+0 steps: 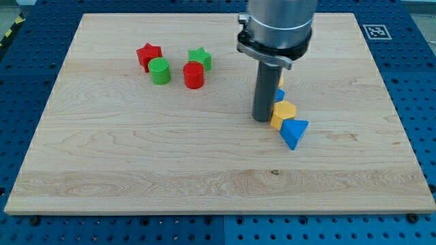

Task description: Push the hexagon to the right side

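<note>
A yellow hexagon block (283, 113) lies right of the board's centre. My tip (261, 120) rests on the board just left of the hexagon, touching or nearly touching its left side. A blue triangular block (293, 131) sits against the hexagon's lower right. Behind the rod, another yellow block (281, 81) and another blue block (280, 95) peek out above the hexagon, mostly hidden, shapes unclear.
At the upper left of the wooden board (136, 170) are a red star (148, 55), a green cylinder (160, 71), a red cylinder (193, 75) and a green star (199, 58). The arm's body (278, 30) hangs over the board's top centre.
</note>
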Controlling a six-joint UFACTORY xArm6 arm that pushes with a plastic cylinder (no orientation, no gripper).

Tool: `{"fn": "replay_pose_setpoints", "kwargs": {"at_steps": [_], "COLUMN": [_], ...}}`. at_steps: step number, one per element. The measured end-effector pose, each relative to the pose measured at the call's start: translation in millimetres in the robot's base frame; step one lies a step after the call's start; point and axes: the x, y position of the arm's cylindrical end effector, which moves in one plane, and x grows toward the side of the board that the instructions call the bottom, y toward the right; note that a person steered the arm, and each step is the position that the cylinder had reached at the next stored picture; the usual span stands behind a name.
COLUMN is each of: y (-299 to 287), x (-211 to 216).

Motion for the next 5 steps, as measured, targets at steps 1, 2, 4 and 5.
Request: {"fn": "replay_pose_setpoints", "kwargs": {"at_steps": [1, 2, 4, 5], "y": [20.8, 28.1, 56.2, 77.6], "x": [0.0, 14.0, 15.9, 15.9]}}
